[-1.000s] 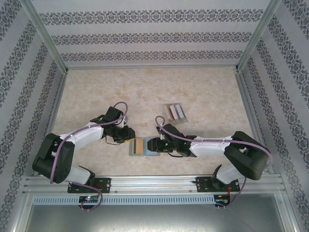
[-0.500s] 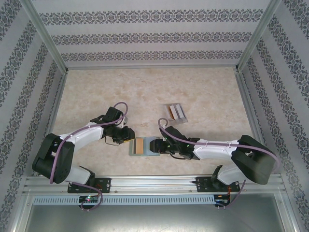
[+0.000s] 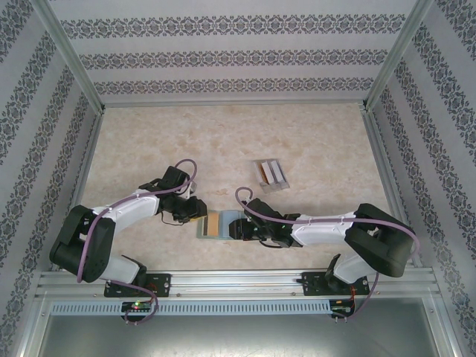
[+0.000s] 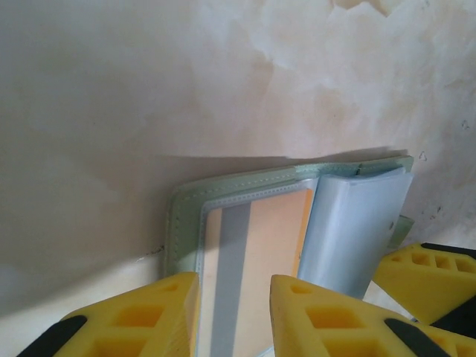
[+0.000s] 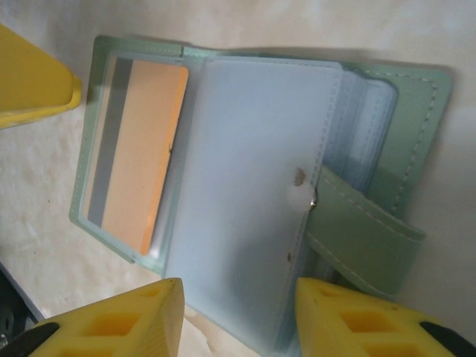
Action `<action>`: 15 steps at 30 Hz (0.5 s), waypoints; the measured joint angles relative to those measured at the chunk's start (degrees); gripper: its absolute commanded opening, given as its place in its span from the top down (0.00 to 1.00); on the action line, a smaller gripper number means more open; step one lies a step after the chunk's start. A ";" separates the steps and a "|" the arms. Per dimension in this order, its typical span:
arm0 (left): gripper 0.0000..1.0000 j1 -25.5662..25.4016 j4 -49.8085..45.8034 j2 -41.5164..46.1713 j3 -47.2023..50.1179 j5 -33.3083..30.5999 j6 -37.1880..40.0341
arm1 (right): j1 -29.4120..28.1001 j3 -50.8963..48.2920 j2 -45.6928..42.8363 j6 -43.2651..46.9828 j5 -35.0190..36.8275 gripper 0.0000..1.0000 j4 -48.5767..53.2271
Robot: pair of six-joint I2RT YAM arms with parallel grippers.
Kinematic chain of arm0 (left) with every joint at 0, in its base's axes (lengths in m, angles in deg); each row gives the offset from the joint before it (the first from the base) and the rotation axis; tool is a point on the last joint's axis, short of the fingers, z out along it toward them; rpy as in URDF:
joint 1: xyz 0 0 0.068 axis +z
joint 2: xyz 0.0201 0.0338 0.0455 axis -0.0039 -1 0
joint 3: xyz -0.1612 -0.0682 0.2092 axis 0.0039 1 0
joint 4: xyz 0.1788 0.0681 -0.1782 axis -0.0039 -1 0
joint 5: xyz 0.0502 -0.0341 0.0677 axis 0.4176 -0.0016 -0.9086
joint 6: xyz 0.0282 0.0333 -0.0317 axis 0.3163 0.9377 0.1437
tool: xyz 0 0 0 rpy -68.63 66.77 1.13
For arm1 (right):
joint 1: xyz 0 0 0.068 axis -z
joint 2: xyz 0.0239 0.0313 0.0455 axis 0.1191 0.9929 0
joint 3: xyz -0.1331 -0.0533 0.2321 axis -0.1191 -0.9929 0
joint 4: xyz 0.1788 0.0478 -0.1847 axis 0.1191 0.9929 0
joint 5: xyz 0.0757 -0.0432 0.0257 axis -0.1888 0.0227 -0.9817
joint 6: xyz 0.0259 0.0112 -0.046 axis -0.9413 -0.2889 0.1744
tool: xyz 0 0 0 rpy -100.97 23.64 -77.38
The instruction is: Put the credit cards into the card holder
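The sage-green card holder (image 3: 216,224) lies open on the table between my two grippers. A tan-orange credit card (image 4: 260,245) with a grey stripe sits in its left clear pocket, also seen as the card (image 5: 141,156) in the right wrist view. Pale blue sleeves (image 5: 253,193) are fanned over the middle, and the closing tab (image 5: 364,238) lies at the right. My left gripper (image 4: 234,312) is open just over the card side. My right gripper (image 5: 238,312) is open over the sleeves. More cards (image 3: 269,172) stand farther back.
A clear slotted rack (image 3: 260,165) holds the other cards behind and right of the card holder. The marble-patterned table (image 3: 149,141) is fenced by metal rails and patterned walls. The left gripper's yellow finger (image 5: 30,82) is close to the holder's left edge.
My right gripper has lowered a little over the holder's right half and its arm has shifted. The left gripper has barely moved.
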 measured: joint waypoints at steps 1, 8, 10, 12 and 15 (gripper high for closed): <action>0.69 0.00 0.00 0.00 0.04 0.00 0.00 | -0.37 0.35 -0.07 0.55 0.50 0.58 0.68; 0.69 0.00 0.04 -0.07 0.24 0.00 0.17 | -1.14 0.87 -0.44 2.08 1.92 0.59 1.81; 0.69 0.00 0.04 -0.46 0.31 0.02 0.20 | -1.14 0.96 0.00 2.12 1.90 0.59 1.20; 0.69 0.00 0.04 -0.90 0.31 0.00 0.20 | -1.14 1.42 1.14 2.16 1.66 0.59 0.68; 0.69 0.00 0.04 -0.96 0.44 0.04 0.20 | -1.14 2.47 2.16 2.38 1.01 0.58 0.42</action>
